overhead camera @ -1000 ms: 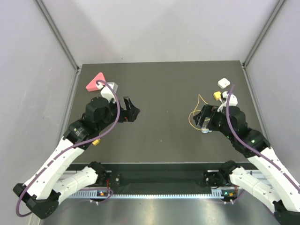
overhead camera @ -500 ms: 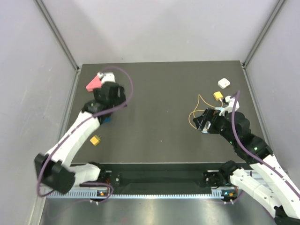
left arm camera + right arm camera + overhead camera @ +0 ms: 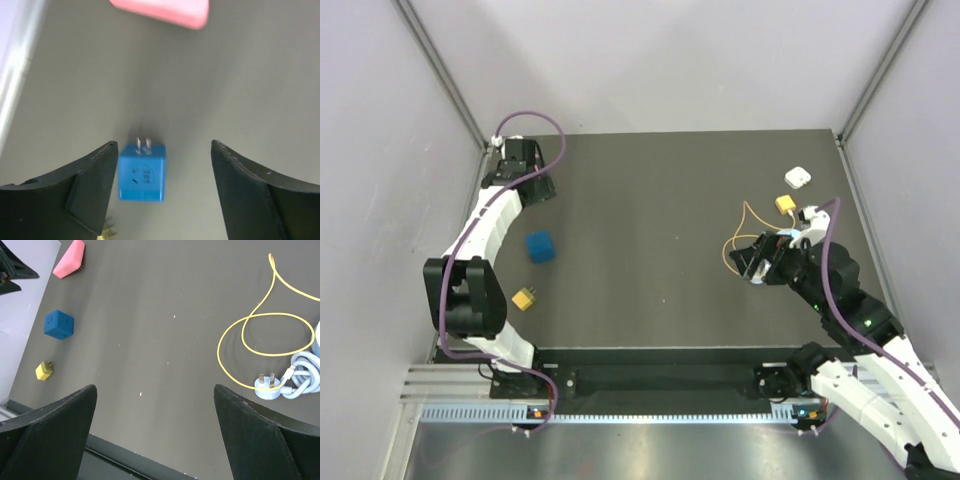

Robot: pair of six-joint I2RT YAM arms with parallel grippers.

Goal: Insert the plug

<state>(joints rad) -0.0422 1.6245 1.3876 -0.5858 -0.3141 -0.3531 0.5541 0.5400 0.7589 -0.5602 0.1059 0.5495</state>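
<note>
**Plug not yet picked up; both sets of fingers empty**

The task looks barely begun. The plug (image 3: 785, 204), a blue cube with two prongs, lies loose on the dark tabletop (image 3: 660, 190). A small yellow connector sits beside the right arm's wrist, behind and clear of the right gripper (image 3: 155, 390), whose fingers are spread wide and hold nothing. Its thin yellow wire (image 3: 275, 314) loops on the tabletop ahead of those fingers and off to one side, next to a light-blue disc (image 3: 267, 386) with a grey cord. The left gripper (image 3: 164, 150), near the plug, is also spread wide and empty. It hovers above the blue cube (image 3: 141, 172), seen between its fingers and untouched. As I judge it, grasping, carrying and inserting the plug all remain.
</note>
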